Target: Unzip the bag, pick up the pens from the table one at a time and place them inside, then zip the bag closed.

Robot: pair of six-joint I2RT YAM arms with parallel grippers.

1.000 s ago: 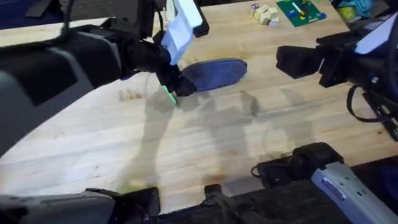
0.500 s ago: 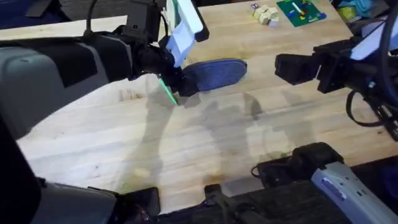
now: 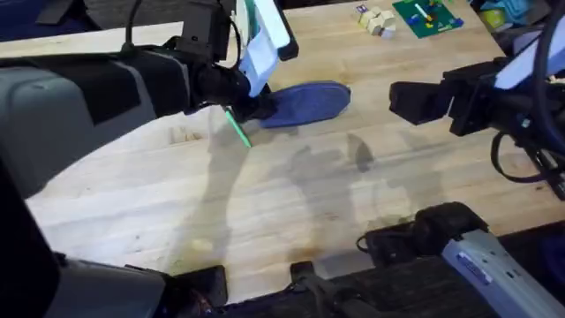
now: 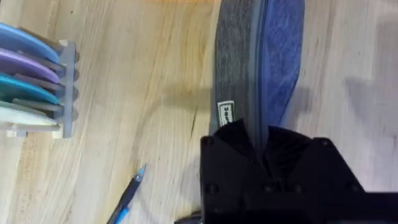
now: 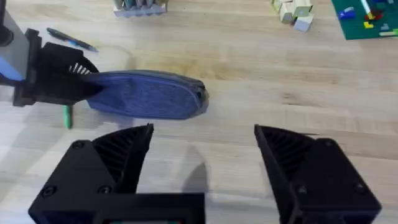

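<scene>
The blue-grey bag lies on the table with its zipper along the top. My left gripper is shut on the bag's left end, right at the zipper line. In the right wrist view the same gripper clamps the bag. A green pen lies on the wood just in front of that gripper. A dark blue pen lies on the far side of the bag. My right gripper hovers open to the right of the bag, holding nothing.
A rack of coloured plates stands behind the bag near the dark pen. Wooden blocks and a green board sit at the back right. Bare wood stretches across the table's middle and front.
My left gripper has shifted slightly down at the bag's end, uncovering more of the green pen. The right arm has drifted a little lower.
</scene>
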